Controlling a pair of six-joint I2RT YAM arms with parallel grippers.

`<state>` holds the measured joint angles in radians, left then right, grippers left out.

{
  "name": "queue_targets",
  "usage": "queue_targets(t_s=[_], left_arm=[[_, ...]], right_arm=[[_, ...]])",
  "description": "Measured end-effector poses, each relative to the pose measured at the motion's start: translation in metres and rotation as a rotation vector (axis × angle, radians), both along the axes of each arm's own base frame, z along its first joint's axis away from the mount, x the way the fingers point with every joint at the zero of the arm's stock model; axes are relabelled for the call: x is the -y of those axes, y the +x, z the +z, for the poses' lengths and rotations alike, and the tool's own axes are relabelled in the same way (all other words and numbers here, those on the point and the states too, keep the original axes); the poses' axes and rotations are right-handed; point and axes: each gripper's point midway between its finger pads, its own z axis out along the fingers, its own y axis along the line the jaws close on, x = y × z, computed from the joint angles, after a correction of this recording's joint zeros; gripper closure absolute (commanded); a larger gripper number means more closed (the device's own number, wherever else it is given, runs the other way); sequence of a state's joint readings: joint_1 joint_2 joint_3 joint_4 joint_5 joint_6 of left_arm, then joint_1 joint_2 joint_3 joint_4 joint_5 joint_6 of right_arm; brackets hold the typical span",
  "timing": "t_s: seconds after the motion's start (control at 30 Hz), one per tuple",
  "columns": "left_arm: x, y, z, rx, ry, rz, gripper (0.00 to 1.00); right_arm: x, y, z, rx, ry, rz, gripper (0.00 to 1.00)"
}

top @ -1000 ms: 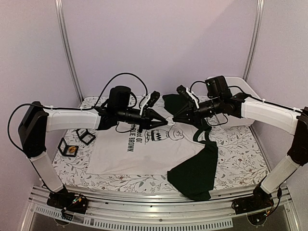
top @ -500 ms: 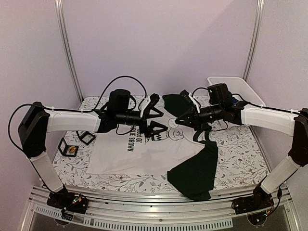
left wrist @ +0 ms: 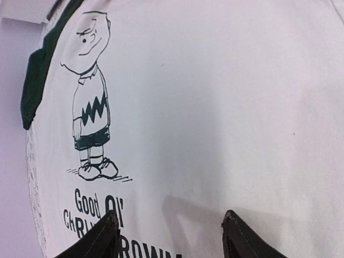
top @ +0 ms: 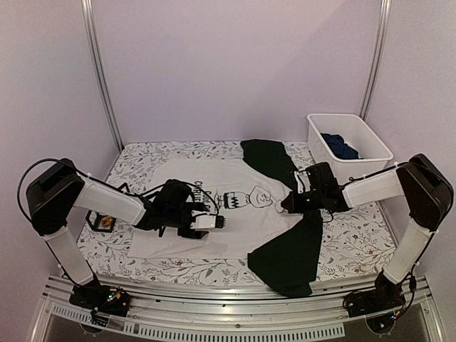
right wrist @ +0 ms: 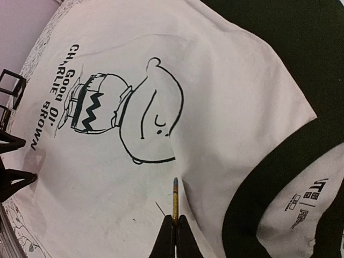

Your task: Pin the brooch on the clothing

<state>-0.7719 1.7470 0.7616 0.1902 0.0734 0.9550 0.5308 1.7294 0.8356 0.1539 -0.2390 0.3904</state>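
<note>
Both arms have dropped from mid-air: the left arm sits low over the near-left of the shirt, the right arm by the collar. The shirt lies flat mid-tabletop. The right jaws pinch the brooch, its long axis pointing left at the printed face, close to the cloth. The left jaws gape empty, farther off.
</note>
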Motion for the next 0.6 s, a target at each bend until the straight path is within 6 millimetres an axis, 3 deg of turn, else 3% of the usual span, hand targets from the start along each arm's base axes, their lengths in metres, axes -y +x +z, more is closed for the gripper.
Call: queue_targets(t_s=[0.1, 0.33, 0.6], left_arm=[[-0.007, -0.01, 0.0, 0.015, 0.035, -0.039, 0.35], [-0.025, -0.033, -0.003, -0.008, 0.134, -0.122, 0.34], [-0.031, -0.042, -0.004, -0.019, 0.162, -0.155, 0.34]], right_arm=[[0.011, -0.007, -0.02, -0.052, -0.012, -0.066, 1.0], [0.028, 0.001, -0.025, -0.07, 0.015, -0.189, 1.0], [0.048, 0.013, -0.023, -0.053, -0.005, -0.235, 1.0]])
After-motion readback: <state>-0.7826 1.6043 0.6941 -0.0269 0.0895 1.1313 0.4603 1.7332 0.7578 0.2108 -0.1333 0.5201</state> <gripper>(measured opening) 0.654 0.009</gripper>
